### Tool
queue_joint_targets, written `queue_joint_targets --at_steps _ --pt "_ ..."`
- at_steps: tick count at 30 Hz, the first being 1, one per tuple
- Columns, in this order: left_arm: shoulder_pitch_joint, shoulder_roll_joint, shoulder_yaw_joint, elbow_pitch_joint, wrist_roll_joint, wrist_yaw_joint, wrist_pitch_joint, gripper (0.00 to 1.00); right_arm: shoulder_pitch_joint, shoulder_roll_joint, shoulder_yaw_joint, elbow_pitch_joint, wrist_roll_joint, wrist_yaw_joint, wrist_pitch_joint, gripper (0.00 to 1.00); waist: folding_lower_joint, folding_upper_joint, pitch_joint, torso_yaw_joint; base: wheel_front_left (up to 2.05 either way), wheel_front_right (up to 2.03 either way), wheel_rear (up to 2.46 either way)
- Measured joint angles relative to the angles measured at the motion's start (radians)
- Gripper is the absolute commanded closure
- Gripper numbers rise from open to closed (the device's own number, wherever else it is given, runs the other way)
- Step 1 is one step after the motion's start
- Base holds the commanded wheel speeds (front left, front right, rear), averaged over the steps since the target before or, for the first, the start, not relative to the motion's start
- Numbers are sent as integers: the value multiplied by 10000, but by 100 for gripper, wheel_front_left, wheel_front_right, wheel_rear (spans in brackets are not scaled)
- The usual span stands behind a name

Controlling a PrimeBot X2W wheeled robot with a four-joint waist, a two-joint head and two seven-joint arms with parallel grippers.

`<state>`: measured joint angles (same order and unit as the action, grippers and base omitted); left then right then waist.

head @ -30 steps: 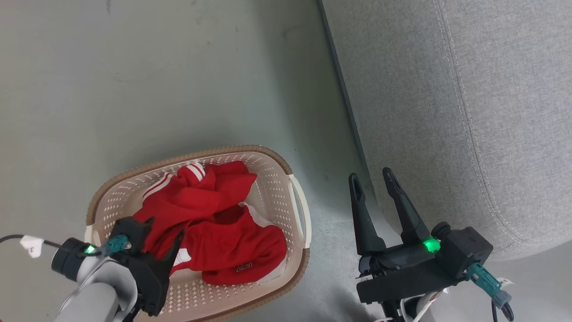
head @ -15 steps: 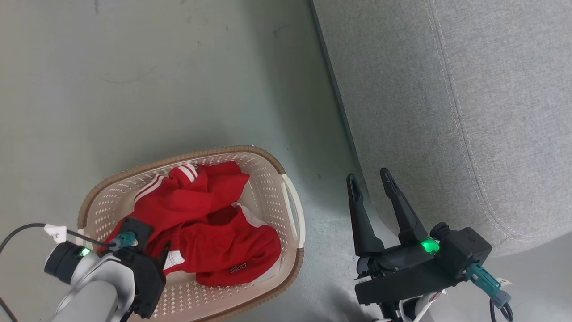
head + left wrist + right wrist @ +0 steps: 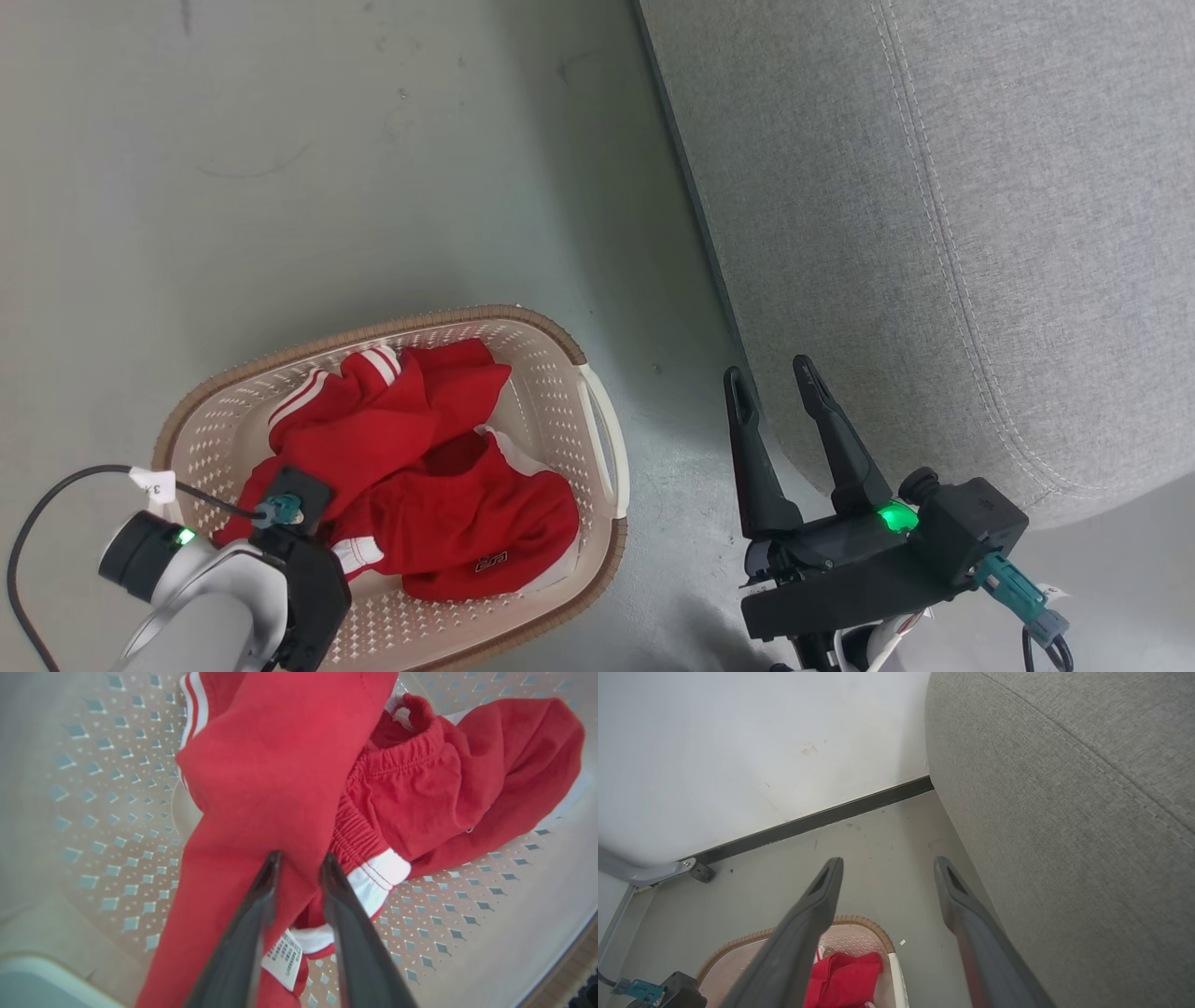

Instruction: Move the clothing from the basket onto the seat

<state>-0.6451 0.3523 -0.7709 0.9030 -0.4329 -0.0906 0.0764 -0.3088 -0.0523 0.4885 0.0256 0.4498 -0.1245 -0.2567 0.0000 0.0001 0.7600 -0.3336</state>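
The clothing [image 3: 439,504] is a heap of bright-red garments with white stripes, lying in the cream perforated basket [image 3: 373,329] on the floor. In the left wrist view my left gripper [image 3: 301,856] reaches down into the basket [image 3: 93,788], its two dark fingers drawn close on a fold of the clothing [image 3: 280,765], beside an elastic waistband and a white label. My right gripper [image 3: 770,371] hangs open and empty between the basket and the grey seat [image 3: 934,233]. The right wrist view has that gripper [image 3: 888,863] above the basket [image 3: 864,924], with the seat [image 3: 1064,812] on its right.
Bare grey floor [image 3: 327,140] lies around the basket. The seat's rounded front corner [image 3: 1046,485] is close to my right gripper. A white wall with a dark skirting strip [image 3: 822,819] stands beyond, with a grey frame and a castor [image 3: 698,871] at its foot.
My left gripper has sunk lower into the basket and its fingers have closed from wide apart onto red cloth. The head camera has shifted a little. My right gripper has kept still.
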Motion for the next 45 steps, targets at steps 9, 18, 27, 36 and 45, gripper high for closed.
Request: queue_joint_targets --at_steps 9,18,27,36,45 --pt "-106 -159 17 245 -81 -153 -355 100 -36 4 -107 88 6 0 0 0 0 0 -115 29 0 0 0" --pt "-232 -441 -73 261 -165 -253 -1014 100 -99 4 -456 387 -25 -2 0 0 -1 0 -617 188 0 0 0" --pt "-62 -681 -65 61 -623 -330 -1883 100 -145 2 -692 817 -184 -2 0 0 -1 -2 -1342 408 0 0 0" --pt "451 -943 58 -464 -1367 -339 -2763 100 -124 0 -1118 1465 -362 -2 0 0 -2 -2 -2381 680 0 0 0" --pt "1089 -982 -159 -1415 -2167 -341 -2989 100 -54 -88 -1553 1987 -537 211 0 0 -2 -2 -3571 988 0 0 0"
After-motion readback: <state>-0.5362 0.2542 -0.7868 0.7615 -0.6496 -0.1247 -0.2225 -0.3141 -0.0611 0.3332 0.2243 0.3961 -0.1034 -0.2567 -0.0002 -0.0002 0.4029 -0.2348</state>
